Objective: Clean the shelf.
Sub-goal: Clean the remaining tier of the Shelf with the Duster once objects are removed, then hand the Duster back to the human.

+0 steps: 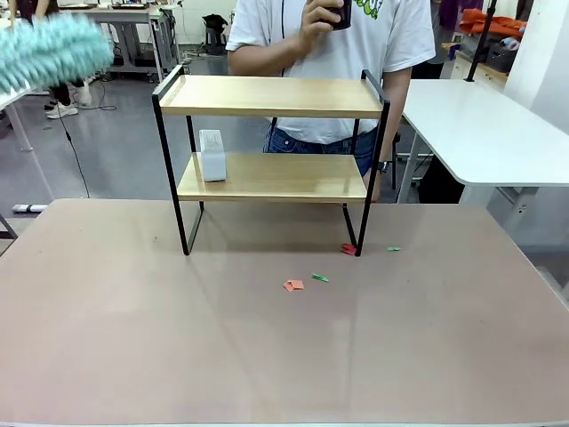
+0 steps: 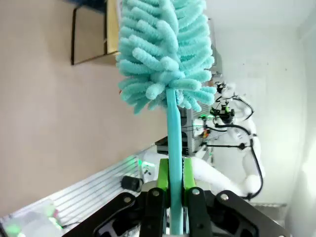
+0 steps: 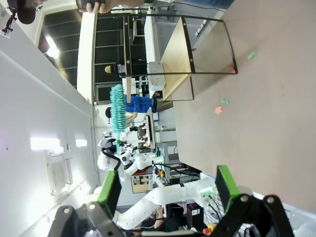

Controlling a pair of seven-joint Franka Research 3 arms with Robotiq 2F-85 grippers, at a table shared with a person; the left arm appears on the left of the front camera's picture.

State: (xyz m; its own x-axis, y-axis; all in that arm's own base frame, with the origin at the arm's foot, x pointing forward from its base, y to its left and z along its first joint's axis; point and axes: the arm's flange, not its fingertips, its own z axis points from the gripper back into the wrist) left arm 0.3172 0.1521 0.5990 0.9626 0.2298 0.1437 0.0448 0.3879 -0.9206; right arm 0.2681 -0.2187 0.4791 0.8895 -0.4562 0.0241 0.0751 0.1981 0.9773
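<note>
The shelf, two light wooden boards on a thin black frame, stands at the far middle of the tan table. A white box sits on its lower board at the left. My left gripper is shut on the teal handle of a fluffy teal duster, whose head hangs at the upper left of the front view, left of the shelf and apart from it. In the right wrist view the duster shows far off beside the shelf. My right gripper is open and holds nothing.
Small paper scraps lie on the table in front of the shelf: an orange one, a green one, a red one by the right leg and another green one. A person stands behind the shelf. A white table is at far right.
</note>
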